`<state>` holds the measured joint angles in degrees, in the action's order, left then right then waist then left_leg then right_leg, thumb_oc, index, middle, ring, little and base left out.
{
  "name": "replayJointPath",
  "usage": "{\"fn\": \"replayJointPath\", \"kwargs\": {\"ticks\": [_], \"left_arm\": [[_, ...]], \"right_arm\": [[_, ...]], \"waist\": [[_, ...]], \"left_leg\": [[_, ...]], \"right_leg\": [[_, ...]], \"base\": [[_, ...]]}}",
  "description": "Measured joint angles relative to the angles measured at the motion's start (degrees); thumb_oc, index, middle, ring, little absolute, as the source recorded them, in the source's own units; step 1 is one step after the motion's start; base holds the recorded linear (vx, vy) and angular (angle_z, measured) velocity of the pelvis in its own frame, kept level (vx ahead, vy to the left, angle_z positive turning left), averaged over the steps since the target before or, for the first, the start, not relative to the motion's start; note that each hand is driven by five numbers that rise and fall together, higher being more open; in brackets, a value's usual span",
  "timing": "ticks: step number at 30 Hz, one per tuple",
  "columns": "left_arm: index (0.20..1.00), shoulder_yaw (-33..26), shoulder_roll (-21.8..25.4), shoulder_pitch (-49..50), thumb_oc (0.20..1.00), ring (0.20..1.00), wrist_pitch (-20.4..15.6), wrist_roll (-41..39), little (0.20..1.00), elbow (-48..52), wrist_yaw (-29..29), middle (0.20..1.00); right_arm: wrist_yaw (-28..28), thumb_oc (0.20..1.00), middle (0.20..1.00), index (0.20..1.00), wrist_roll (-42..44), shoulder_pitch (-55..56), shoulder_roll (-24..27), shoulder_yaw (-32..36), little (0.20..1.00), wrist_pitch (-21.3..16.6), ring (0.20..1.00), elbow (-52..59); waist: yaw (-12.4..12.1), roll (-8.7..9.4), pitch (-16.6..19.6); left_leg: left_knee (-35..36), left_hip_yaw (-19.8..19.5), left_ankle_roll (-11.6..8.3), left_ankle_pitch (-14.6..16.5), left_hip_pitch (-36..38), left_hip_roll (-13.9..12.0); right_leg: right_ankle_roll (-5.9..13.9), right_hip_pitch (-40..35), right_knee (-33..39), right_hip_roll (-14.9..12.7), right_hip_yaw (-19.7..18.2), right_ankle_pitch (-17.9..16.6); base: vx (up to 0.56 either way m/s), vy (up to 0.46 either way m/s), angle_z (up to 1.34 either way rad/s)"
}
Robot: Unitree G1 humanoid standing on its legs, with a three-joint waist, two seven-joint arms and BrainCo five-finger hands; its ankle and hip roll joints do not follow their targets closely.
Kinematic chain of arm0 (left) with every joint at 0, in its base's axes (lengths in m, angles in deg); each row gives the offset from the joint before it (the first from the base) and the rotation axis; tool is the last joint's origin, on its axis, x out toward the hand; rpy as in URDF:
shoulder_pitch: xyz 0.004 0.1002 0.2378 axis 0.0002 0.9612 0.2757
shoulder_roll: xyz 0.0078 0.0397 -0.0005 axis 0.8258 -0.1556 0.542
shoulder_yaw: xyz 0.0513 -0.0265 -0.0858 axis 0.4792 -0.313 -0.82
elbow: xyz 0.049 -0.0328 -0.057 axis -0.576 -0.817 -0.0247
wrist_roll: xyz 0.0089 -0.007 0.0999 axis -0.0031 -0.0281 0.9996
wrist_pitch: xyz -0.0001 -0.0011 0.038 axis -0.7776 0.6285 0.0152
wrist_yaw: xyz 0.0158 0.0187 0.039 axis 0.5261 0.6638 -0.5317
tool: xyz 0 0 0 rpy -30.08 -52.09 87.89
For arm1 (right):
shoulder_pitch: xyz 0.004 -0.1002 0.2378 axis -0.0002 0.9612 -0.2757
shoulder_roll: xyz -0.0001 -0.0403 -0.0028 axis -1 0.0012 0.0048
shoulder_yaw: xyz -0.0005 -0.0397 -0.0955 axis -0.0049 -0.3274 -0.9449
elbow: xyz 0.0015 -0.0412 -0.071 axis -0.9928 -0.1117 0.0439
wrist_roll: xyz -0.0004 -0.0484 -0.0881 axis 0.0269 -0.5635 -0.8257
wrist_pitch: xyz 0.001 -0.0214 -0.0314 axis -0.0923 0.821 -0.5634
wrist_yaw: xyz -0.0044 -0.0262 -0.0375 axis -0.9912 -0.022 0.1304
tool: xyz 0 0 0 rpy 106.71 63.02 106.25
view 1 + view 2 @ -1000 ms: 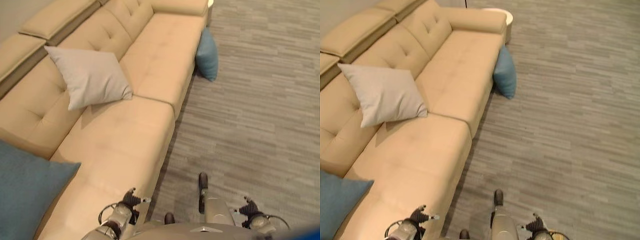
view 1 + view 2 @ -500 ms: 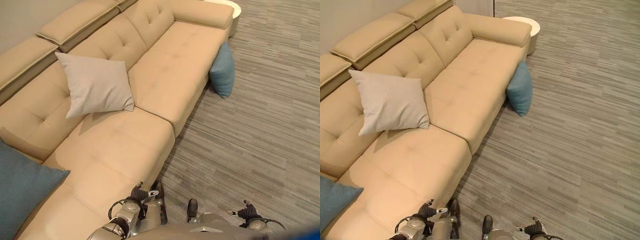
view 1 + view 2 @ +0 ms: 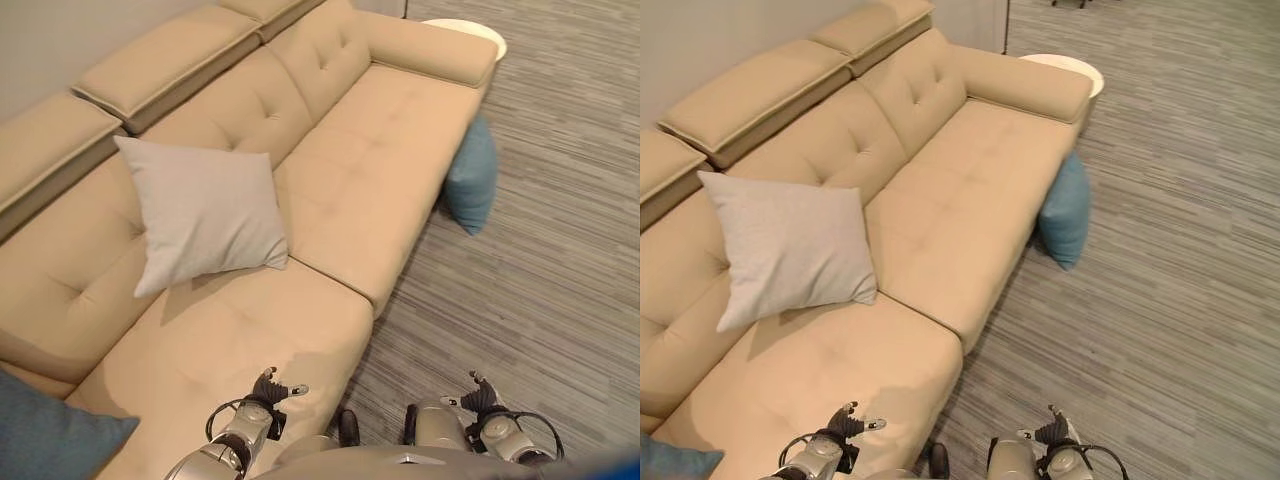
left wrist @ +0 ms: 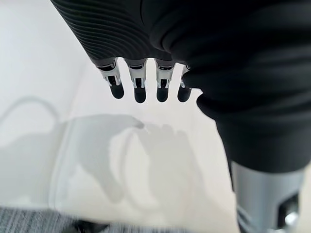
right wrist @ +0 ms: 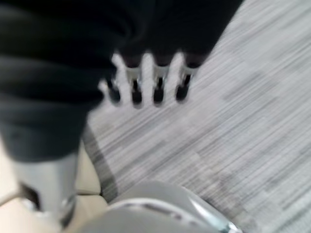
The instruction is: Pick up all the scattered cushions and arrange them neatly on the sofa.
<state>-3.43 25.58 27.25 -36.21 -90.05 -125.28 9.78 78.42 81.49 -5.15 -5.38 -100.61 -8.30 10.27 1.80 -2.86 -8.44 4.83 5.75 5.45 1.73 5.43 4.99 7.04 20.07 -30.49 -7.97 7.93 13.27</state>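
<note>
Since the earlier frames the whole head view has shifted, so the camera has moved; the cushions lie where they did on and beside the sofa, and both hands now show low in the view with nothing in them.

Beige sofa [image 3: 330, 200] runs from the near left to the far right over a grey striped floor [image 3: 1180, 260]. Round white side table [image 3: 1068, 68] stands just past the far armrest.

Pale grey cushion [image 3: 205, 212] leans upright against the sofa back, resting on the seat. Blue cushion [image 3: 1066, 212] stands on the floor, leaning against the sofa's front edge near the far armrest. A second blue cushion [image 3: 50, 440] lies on the seat at the near left corner.

Left hand [image 3: 268, 392] hangs above the near seat edge, fingers [image 4: 140, 87] straight and relaxed, holding nothing. Right hand [image 3: 480, 396] hangs over the floor, fingers [image 5: 158, 87] likewise straight and free. The blue cushion on the floor lies well apart from both hands, farther along the sofa.
</note>
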Motion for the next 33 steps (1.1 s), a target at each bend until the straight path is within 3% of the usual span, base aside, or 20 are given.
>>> {"fn": "replayJointPath", "kwargs": {"ticks": [1,4,5,6,7,9,12,13,15,16,17,18,19,21,24,26,28,32,33], "left_arm": [[1.0,-0.04,0.18,0.39,1.0,1.0,0.11,0.0,1.0,-0.22,-0.06,1.0],[1.0,-0.38,0.16,0.66,1.0,1.0,0.14,0.08,1.0,-0.36,-0.22,1.0],[1.0,0.08,-0.5,0.74,1.0,1.0,0.05,0.2,1.0,-0.31,-0.11,1.0],[1.0,-0.08,-1.2,0.94,1.0,1.0,-0.01,0.3,1.0,-0.05,0.16,1.0],[1.0,-0.79,-1.42,1.16,1.0,1.0,-0.05,0.88,1.0,-0.13,1.12,1.0],[1.0,-0.44,-1.59,0.94,1.0,1.0,-0.51,1.22,1.0,-0.11,1.27,1.0],[1.0,0.04,-1.43,1.29,1.0,1.0,-0.42,1.2,1.0,0.01,1.55,1.0],[1.0,0.02,-1.42,0.85,1.0,1.0,-0.32,1.17,1.0,0.03,1.76,1.0],[1.0,0.04,-1.52,0.27,1.0,1.0,-0.35,1.16,1.0,0.28,2.37,1.0],[1.0,0.1,-1.62,0.49,1.0,1.0,-0.3,1.18,1.0,0.36,2.68,1.0],[1.0,0.24,-1.9,-0.32,1.0,1.0,-0.2,1.19,1.0,0.38,2.79,1.0],[1.0,0.26,-1.52,-0.72,1.0,1.0,-0.23,1.19,1.0,1.79,3.77,1.0],[1.0,0.26,-1.25,-0.34,1.0,1.0,-0.41,1.22,1.0,2.17,3.86,1.0],[1.0,0.97,0.05,-0.61,1.0,1.0,0.11,2.47,1.0,1.87,3.91,1.0],[1.0,1.27,0.73,-0.34,1.0,1.0,0.28,2.89,1.0,1.18,4.02,1.0],[1.0,-0.29,0.17,0.84,1.0,1.0,0.28,2.83,1.0,1.09,4.0,1.0],[1.0,-0.11,-0.32,1.74,1.0,1.0,0.29,2.84,1.0,1.1,4.01,1.0],[1.0,-1.07,0.21,3.56,1.0,1.0,0.28,2.83,1.0,0.94,3.97,1.0],[1.0,-2.22,0.64,3.75,1.0,1.0,0.28,2.81,1.0,0.94,3.9,1.0]], "right_arm": [[0.0,1.0,1.0,1.0,-0.06,-0.22,-0.23,-0.03,1.0,-0.12,1.0,0.42],[-0.1,1.0,1.0,1.0,-0.53,-0.76,-0.35,0.22,1.0,0.17,1.0,-0.62],[-0.21,1.0,1.0,1.0,-0.54,-0.19,-0.37,0.25,1.0,0.59,1.0,-1.9],[-0.34,1.0,1.0,1.0,-0.42,0.02,0.27,0.84,1.0,0.78,1.0,-2.45],[-2.05,1.0,1.0,1.0,-0.12,-1.0,1.54,2.76,1.0,0.35,1.0,-4.42],[-1.71,1.0,1.0,1.0,1.51,-1.99,3.63,4.06,1.0,0.38,1.0,-7.94],[-2.03,1.0,1.0,1.0,2.71,-2.13,4.82,4.02,1.0,-0.18,1.0,-6.23],[-2.19,1.0,1.0,1.0,3.58,-2.73,4.83,4.0,1.0,-0.49,1.0,-5.42],[-2.39,1.0,1.0,1.0,3.63,-3.99,4.58,3.7,1.0,-1.09,1.0,-4.87],[-2.48,1.0,1.0,1.0,3.66,-4.31,4.2,3.18,1.0,-1.62,1.0,-4.21],[-2.57,1.0,1.0,1.0,3.74,-4.12,4.13,2.74,1.0,-1.62,1.0,-4.04],[-6.63,1.0,1.0,1.0,5.74,-1.51,6.57,4.03,1.0,-1.45,1.0,-5.75],[-7.09,1.0,1.0,1.0,6.49,-0.32,8.18,4.35,1.0,-1.42,1.0,-4.94],[-5.96,1.0,1.0,1.0,7.83,1.91,9.28,6.91,1.0,-2.38,1.0,-7.08],[-6.22,1.0,1.0,1.0,8.74,2.56,7.67,7.75,1.0,-1.19,1.0,-8.3],[-6.29,1.0,1.0,1.0,8.74,2.83,6.08,7.64,1.0,-0.81,1.0,-8.8],[-6.28,1.0,1.0,1.0,8.73,3.23,5.41,7.74,1.0,-0.74,1.0,-8.58],[-6.25,1.0,1.0,1.0,8.25,3.44,4.49,7.45,1.0,-0.73,1.0,-6.84],[-6.18,1.0,1.0,1.0,7.94,3.37,4.53,7.38,1.0,-0.73,1.0,-6.27]], "waist": [[0.08,0.54,-0.16],[1.38,1.47,-0.98],[2.07,2.33,-1.51],[1.67,1.77,-1.71],[1.6,0.97,-2.03],[0.99,1.42,-2.07],[0.05,2.9,-1.35],[0.14,3.53,-1.39],[0.18,3.71,-1.48],[-0.03,3.75,-1.53],[0.65,3.84,-1.89],[0.82,4.02,-2.17],[0.69,3.72,-2.03],[2.67,4.06,-1.99],[2.56,4.86,-1.98],[3.28,4.71,-1.37],[3.53,3.12,-0.42],[3.11,2.52,1.88],[1.92,2.24,2.18]], "left_leg": [[-0.01,-0.31,-0.1,0.76,0.54,0.17],[-0.31,-4.75,-1.33,2.71,2.23,-0.01],[-0.83,-7.95,-1.95,4.46,4.03,0.04],[-1.84,-9.09,-2.72,5.95,4.69,-1.45],[-3.58,-10.33,-3.45,6.43,4.75,-2.46],[-8.23,-12.9,-5.19,5.63,3.76,-3.59],[-13.04,-12.33,-7.13,4.5,1.25,-5.11],[-16.03,-11.36,-8.53,4.73,-0.69,-5.47],[-19.27,-9.38,-10.04,5.69,-2.89,-5.95],[-20.03,-8.62,-10.14,5.49,-3.95,-6.09],[-23.08,-5.24,-10.85,4.66,-7.14,-7.57],[-20.35,2.63,-10.75,4.03,-8.46,-10.46],[-18.23,5.3,-10.72,3.81,-8.48,-11.18],[-14.7,12.04,-11.04,2.66,-9.69,-12.38],[-9.97,15.68,-9.57,0.76,-8.18,-11.75],[-5.73,13.77,-9.21,0.07,-5.79,-10.71],[-4.15,12.41,-8.74,-1.41,-4.71,-10.8],[-0.83,11.84,-6.23,-1.99,-2.13,-8.09],[-0.79,11.8,-4.91,-1.58,-1.92,-7.34]], "right_leg": [[-0.36,0.37,5.86,0.44,-0.69,-1.76],[-0.25,1.06,21.69,4.79,-10.32,-11.56],[-0.59,-1.69,24.95,5.35,-13.42,-15.27],[-1.49,-3.02,24.24,6.55,-13.39,-18.07],[-1.75,-4.56,24.5,7.3,-12.74,-18.33],[-4.28,-8.97,26.98,6.73,-8.37,-18.42],[-7.59,-12.96,30.79,7.19,-4.23,-18.39],[-9.61,-13.84,32.01,7.35,-3.38,-18.64],[-9.9,-14.38,32.64,7.73,-2.62,-18.61],[-11.27,-14.77,32.74,7.81,-1.52,-17.84],[-12.53,-15.8,33.53,7.65,1.43,-17.3],[-13.08,-19.18,35.91,7.73,5.1,-16.99],[-13.06,-19.53,36.05,7.77,6.52,-16.57],[-12.78,-20.1,36.07,7.74,10.42,-15.47],[-11.49,-19.63,35.83,7.94,10.96,-15.49],[-11.03,-20.05,35.72,8.14,11.02,-15.33],[-10.74,-20.58,35.64,8.79,11.49,-15.29],[-7.67,-21.22,33.76,6.47,11.59,-14.48],[-6.58,-19.22,29.33,5.02,10.85,-13.57]], "base": [[0.19,-0.106,0.26],[0.19,-0.143,0.78],[0.2,-0.269,1.27],[0.23,-0.391,1.19],[0.18,-0.334,0.97],[0.12,-0.3,1.14],[0.06,-0.201,0.9],[0.03,-0.143,0.77],[0.01,-0.153,0.4],[0.0,-0.138,0.59],[-0.02,-0.109,1.29],[-0.03,-0.087,1.32],[-0.03,-0.043,1.17],[0.03,0.02,0.85],[0.1,0.077,0.21],[0.06,0.045,0.07],[0.09,0.104,0.06],[0.07,0.154,0.09],[0.02,0.136,0.1]]}}
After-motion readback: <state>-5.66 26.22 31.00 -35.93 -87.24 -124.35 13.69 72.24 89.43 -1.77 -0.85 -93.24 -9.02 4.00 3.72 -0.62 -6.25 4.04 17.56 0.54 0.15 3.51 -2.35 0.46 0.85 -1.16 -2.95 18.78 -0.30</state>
